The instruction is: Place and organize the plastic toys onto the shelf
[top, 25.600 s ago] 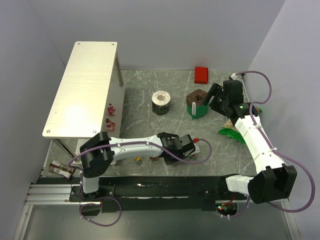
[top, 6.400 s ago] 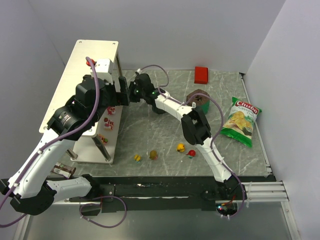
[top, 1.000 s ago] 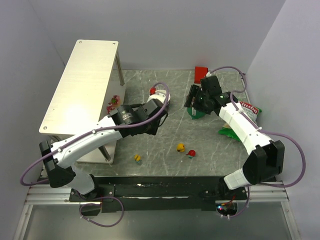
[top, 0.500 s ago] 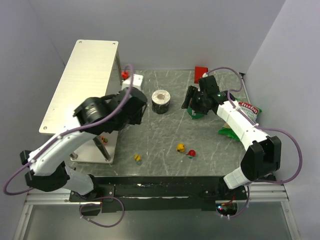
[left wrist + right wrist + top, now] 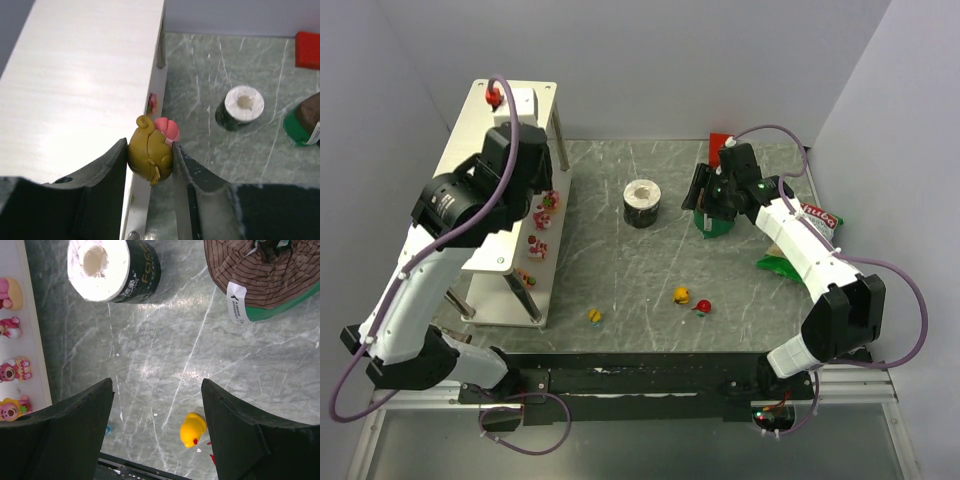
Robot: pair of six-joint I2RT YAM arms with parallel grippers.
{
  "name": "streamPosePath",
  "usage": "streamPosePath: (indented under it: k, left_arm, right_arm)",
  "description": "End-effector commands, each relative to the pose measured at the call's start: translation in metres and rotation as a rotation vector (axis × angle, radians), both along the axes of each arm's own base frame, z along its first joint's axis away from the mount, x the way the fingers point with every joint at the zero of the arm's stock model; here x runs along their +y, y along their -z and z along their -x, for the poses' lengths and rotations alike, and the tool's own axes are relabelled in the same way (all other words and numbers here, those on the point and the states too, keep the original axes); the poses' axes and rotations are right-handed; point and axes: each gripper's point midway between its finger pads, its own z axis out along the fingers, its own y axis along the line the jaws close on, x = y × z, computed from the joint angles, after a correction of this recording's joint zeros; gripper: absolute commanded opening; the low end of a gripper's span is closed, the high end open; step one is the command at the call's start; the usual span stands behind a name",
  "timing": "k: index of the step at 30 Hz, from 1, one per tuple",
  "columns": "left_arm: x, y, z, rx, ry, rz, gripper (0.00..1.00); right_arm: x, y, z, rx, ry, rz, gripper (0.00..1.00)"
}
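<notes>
Far left: shelf (image 5: 75, 75) top, bare and bright. At its right edge, left hand (image 5: 149, 148) clamped on a mustard toy (image 5: 147, 162) with a pink cap, poised above the rim. Probably best from here: shifting further in over the top, lowering to contact, then releasing slowly to avoid a tumble off the edge. Below, on the lower tier, a row of pink toys (image 5: 12, 365) lined up. Centre: loose toys (image 5: 681, 295) scattered on the counter (image 5: 620, 260). Right: right hand (image 5: 156, 385) spread wide, empty, above the counter near a cup (image 5: 112, 270).
</notes>
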Motion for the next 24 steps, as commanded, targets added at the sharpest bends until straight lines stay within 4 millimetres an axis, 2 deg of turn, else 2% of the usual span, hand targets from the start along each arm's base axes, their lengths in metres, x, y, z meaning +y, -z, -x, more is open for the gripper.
streamPosePath:
  k: [1, 2, 3, 6, 7, 8, 9, 12, 14, 19, 24]
  left_arm:
    - [0.012, -0.044, -0.024, -0.126, -0.016, -0.004, 0.01]
    - [0.012, -0.041, -0.031, -0.111, -0.029, -0.019, 0.01]
    - [0.017, -0.047, -0.032, -0.119, -0.039, -0.014, 0.01]
    - [0.033, -0.038, -0.04, -0.075, -0.07, -0.028, 0.01]
    - [0.047, -0.035, -0.043, -0.063, -0.098, -0.029, 0.01]
    - [0.046, -0.032, -0.041, -0.045, -0.058, -0.013, 0.01]
    - [0.058, -0.026, -0.044, -0.023, -0.071, -0.031, 0.01]
    - [0.066, -0.013, -0.045, 0.027, -0.025, -0.064, 0.01]
    - [0.065, -0.008, -0.045, 0.046, 0.02, -0.093, 0.01]
    - [0.057, -0.012, -0.045, 0.054, 0.146, -0.147, 0.01]
    - [0.056, -0.001, -0.051, 0.112, 0.181, -0.208, 0.01]
  right_arm:
    - [0.002, -0.022, -0.003, -0.05, -0.012, -0.005, 0.78]
    - [0.002, -0.023, -0.002, -0.051, -0.015, -0.007, 0.78]
    - [0.002, -0.023, -0.001, -0.05, -0.016, -0.01, 0.78]
    - [0.003, -0.024, 0.001, -0.046, -0.027, -0.013, 0.78]
    - [0.003, -0.024, 0.003, -0.043, -0.032, -0.013, 0.78]
    - [0.004, -0.023, 0.004, -0.039, -0.037, -0.012, 0.78]
    - [0.004, -0.024, 0.005, -0.035, -0.039, -0.012, 0.78]
    - [0.005, -0.023, 0.008, -0.02, -0.055, -0.011, 0.78]
    - [0.007, -0.025, 0.009, -0.013, -0.063, -0.018, 0.78]
    - [0.013, -0.032, 0.004, -0.003, -0.088, -0.015, 0.77]
    - [0.012, -0.037, 0.006, 0.013, -0.106, 0.018, 0.76]
